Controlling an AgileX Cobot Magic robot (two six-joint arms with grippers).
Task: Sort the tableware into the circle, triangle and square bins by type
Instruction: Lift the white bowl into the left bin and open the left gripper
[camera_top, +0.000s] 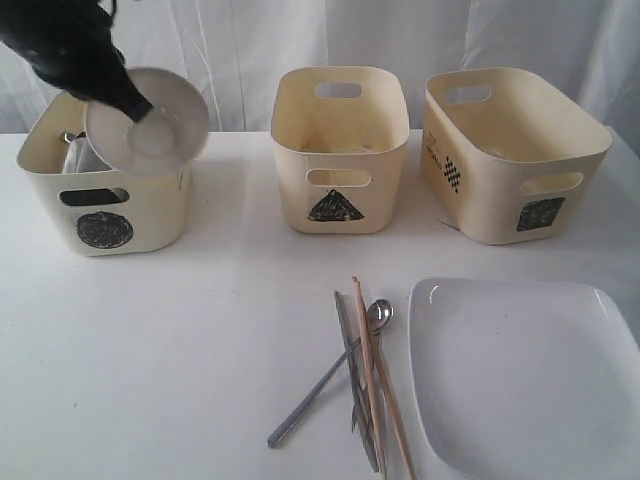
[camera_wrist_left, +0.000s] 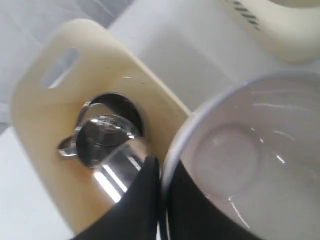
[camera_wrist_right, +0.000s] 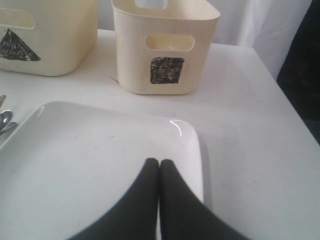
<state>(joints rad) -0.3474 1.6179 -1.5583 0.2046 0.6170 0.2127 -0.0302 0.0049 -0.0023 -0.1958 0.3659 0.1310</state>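
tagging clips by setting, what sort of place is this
Probably a staged robot test bench, not a real kitchen: a plain white-covered table, a white curtain backdrop, and three cream plastic bins hand-marked with a black circle, triangle and square.

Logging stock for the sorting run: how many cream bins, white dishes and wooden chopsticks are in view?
Cream bins: 3 (circle bin, triangle bin, square bin)
White dishes: 2 (small bowl, square plate)
Wooden chopsticks: 2
Total: 7
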